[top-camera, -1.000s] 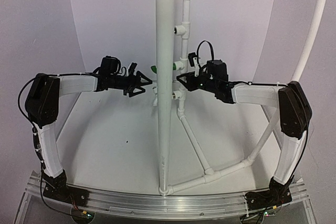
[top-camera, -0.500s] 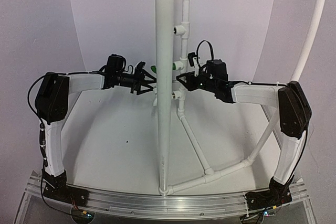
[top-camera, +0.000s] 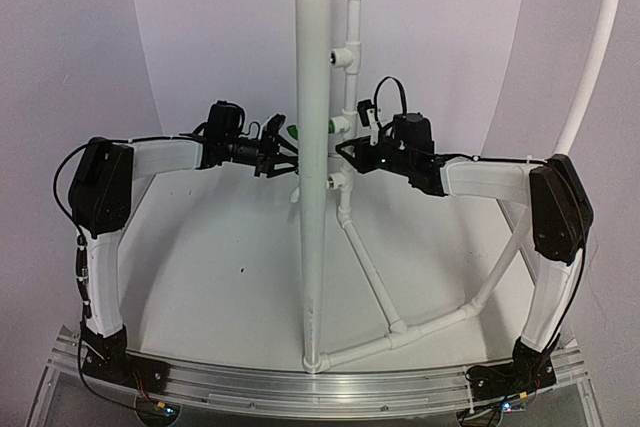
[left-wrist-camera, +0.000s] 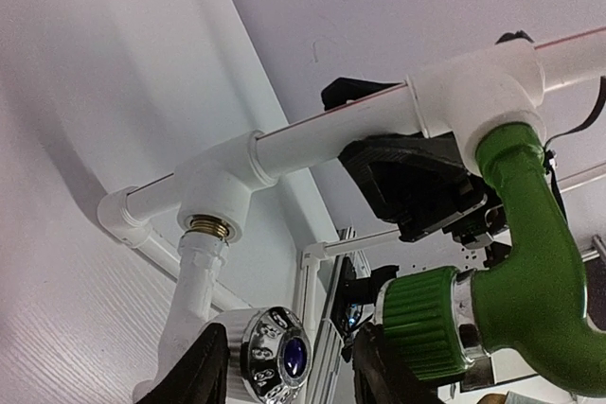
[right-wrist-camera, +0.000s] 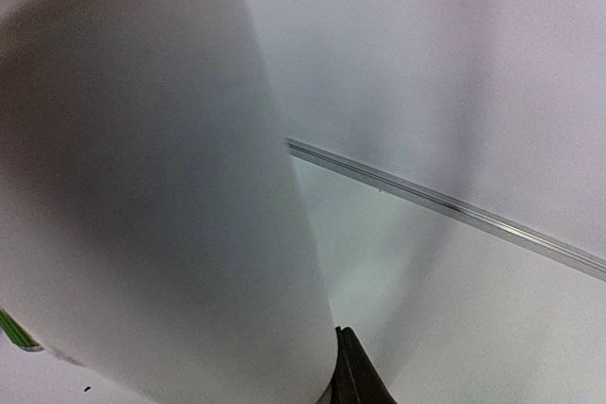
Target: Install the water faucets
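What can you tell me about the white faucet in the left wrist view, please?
The white faucet is a white plastic tap with a ribbed chrome knob carrying a blue centre. Its brass-coloured threaded end sits in a white tee fitting on the pipe, so it looks installed. The body runs from the tee toward the camera. The left pincer straddles the knob, fingers apart, with a gap showing on one side.
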`<move>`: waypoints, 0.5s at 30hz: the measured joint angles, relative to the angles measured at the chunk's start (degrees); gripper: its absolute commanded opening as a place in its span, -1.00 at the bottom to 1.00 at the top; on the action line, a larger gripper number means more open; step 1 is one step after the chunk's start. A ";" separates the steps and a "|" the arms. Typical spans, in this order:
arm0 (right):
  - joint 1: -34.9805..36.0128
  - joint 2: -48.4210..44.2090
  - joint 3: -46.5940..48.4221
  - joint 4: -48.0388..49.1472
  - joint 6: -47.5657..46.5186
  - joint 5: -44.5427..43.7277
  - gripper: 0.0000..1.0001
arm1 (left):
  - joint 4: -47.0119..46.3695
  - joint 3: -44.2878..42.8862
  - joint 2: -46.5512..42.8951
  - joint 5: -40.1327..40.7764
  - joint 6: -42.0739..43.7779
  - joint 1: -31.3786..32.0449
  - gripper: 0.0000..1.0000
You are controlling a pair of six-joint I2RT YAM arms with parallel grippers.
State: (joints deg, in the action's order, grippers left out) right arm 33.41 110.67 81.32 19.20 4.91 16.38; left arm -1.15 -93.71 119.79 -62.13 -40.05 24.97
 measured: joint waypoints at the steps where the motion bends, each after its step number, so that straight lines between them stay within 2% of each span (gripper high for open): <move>1: 0.00 0.00 0.00 0.00 0.00 0.00 -1.00 | 0.03 0.00 0.00 -0.27 0.41 0.23 -0.21; 7: 0.00 0.01 0.01 -0.01 0.00 0.03 -1.00 | -0.87 1.17 -0.12 -0.72 1.50 0.69 -0.32; 15: 0.00 0.02 0.02 -0.02 0.00 0.07 -1.00 | -1.89 4.68 -1.32 0.14 2.81 1.34 -0.36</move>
State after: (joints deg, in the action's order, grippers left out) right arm 33.41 110.69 81.34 19.18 4.91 16.44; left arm -3.04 -89.03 118.46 -61.99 -37.24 26.30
